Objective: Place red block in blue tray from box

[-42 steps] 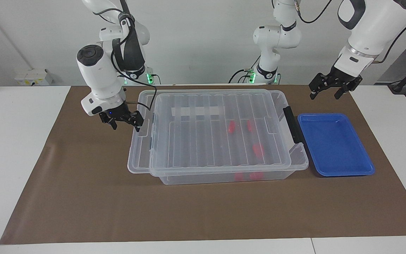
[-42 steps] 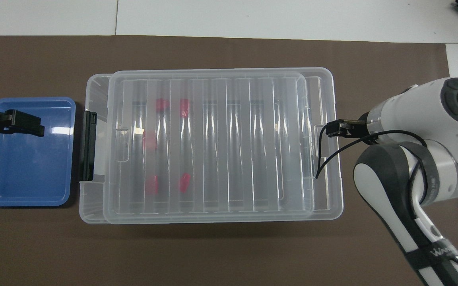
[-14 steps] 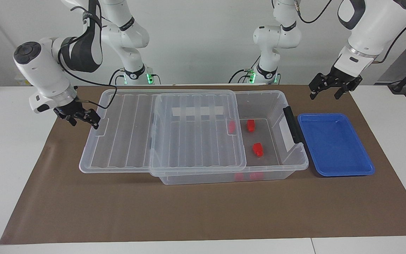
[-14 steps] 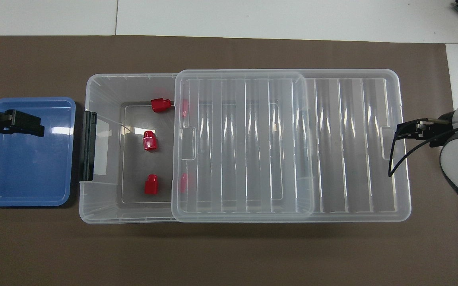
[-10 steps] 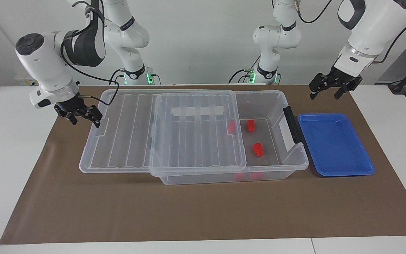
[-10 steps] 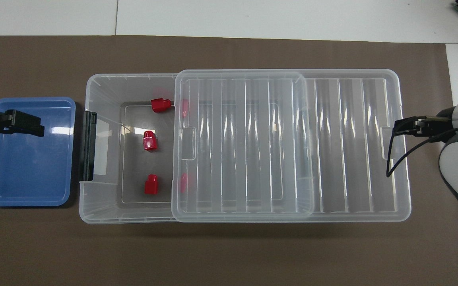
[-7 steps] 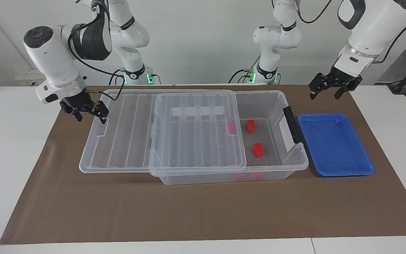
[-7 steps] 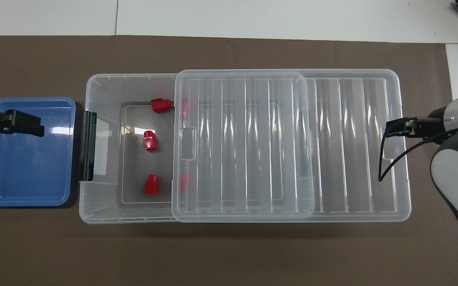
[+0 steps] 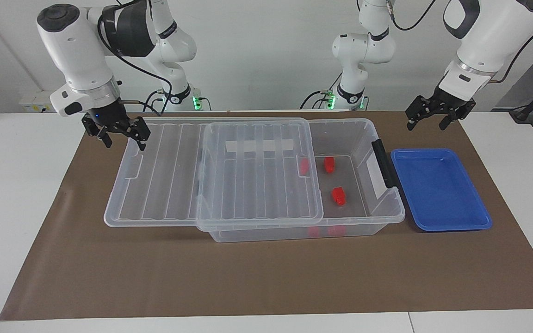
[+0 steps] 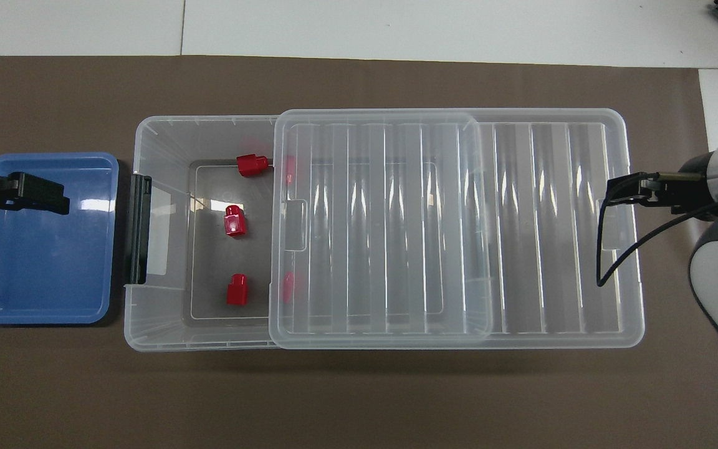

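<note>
1. Three red blocks lie uncovered on the floor of the box [image 10: 147, 324]: one red block [image 10: 251, 164] farthest from the robots, a second [image 10: 234, 221] in the middle, a third [image 10: 237, 289] nearest the robots. Two more red shapes [image 10: 290, 168] show blurred through the lid, just beside the first and third.
2. One box, clear plastic, sits mid-mat with a black latch [image 10: 139, 228] on its end toward the left arm.
3. One lid [image 10: 459, 224], ribbed and clear, lies slid toward the right arm's end, covering most of the box and overhanging it; only the box's end toward the left arm is uncovered.
4. One blue tray [image 10: 41, 299] rests just beside the box's latch end, with no block in it.
5. Two grippers: the left gripper [image 9: 434, 118] hangs spread and empty-handed over the tray's edge nearer the robots; the right gripper [image 9: 119, 132], fingers apart and holding nothing, hangs over the lid's overhanging end.
6. One brown mat [image 10: 359, 399] underlies the box and tray.
</note>
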You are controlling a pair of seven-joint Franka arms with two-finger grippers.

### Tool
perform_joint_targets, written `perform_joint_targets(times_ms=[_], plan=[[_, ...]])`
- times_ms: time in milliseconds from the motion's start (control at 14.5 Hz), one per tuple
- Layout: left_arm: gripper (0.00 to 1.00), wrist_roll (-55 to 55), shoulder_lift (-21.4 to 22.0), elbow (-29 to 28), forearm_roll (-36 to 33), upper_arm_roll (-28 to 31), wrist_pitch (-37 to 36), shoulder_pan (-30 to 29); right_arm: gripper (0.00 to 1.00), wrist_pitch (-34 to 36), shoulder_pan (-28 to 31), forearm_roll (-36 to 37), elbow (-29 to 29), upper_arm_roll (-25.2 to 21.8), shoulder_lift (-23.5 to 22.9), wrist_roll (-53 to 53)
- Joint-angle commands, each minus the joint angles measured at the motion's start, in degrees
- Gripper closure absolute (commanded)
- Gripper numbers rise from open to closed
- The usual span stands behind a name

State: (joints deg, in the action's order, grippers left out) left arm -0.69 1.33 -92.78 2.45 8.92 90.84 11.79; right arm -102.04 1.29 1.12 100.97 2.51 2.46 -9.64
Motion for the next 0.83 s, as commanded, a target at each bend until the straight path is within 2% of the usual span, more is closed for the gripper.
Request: perform_joint_targets(times_ms=[0, 760], plan=[[0.0, -0.63, 1.13, -1.18, -0.87, -0.4, 0.75, -0.27, 0.0, 3.16, 0.12, 0.9, -3.23, 0.12, -0.17, -0.91], [0.0, -0.63, 1.13, -1.18, -0.87, -0.4, 0.75, -0.27, 0.0, 12.82, 1.0, 0.64, -11.14, -0.14, -1.05, -0.73]])
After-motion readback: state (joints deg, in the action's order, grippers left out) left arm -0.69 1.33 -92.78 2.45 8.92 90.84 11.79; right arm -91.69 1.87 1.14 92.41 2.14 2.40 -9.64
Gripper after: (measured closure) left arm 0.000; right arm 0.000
